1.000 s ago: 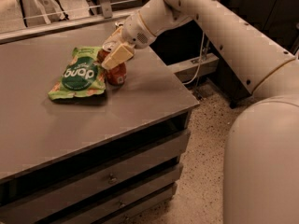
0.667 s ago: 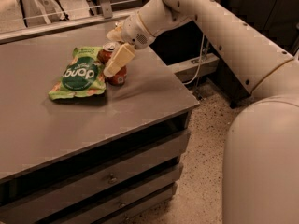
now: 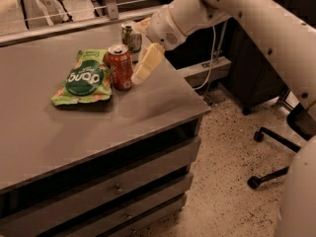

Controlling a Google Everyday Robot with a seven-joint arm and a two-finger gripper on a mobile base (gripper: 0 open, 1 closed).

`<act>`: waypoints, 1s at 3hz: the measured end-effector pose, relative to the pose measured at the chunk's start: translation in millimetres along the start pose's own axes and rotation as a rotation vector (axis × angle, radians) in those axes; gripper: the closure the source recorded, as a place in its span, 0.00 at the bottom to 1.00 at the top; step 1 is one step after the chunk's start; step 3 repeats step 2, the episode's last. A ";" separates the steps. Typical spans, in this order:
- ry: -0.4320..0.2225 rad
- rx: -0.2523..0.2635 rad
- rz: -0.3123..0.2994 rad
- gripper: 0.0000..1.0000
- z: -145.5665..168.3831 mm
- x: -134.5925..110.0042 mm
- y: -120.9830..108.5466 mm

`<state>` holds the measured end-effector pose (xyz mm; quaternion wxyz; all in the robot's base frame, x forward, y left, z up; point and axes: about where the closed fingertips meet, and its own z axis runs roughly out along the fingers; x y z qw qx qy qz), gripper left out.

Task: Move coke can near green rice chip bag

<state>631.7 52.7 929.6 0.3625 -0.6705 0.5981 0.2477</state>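
- The gripper (image 3: 141, 53) hangs over the table's far right part, its fingers spread apart and holding nothing. One pale finger (image 3: 147, 63) slants down just right of the coke can (image 3: 120, 67).
- The coke can stands upright on the table (image 3: 123, 117), touching or nearly touching the right edge of the green rice chip bag (image 3: 84, 78), which lies flat.
- A green-and-silver can (image 3: 130, 36) stands just behind the coke can.
- The white arm (image 3: 237, 14) reaches in from the right.

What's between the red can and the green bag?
Nothing, camera view: the coke can stands against the green rice chip bag, the gripper on its other side.
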 end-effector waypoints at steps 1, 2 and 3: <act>0.088 0.066 0.021 0.00 -52.9 11.2 23.2; 0.090 0.072 0.015 0.00 -57.0 7.6 25.0; 0.090 0.072 0.015 0.00 -57.0 7.6 25.0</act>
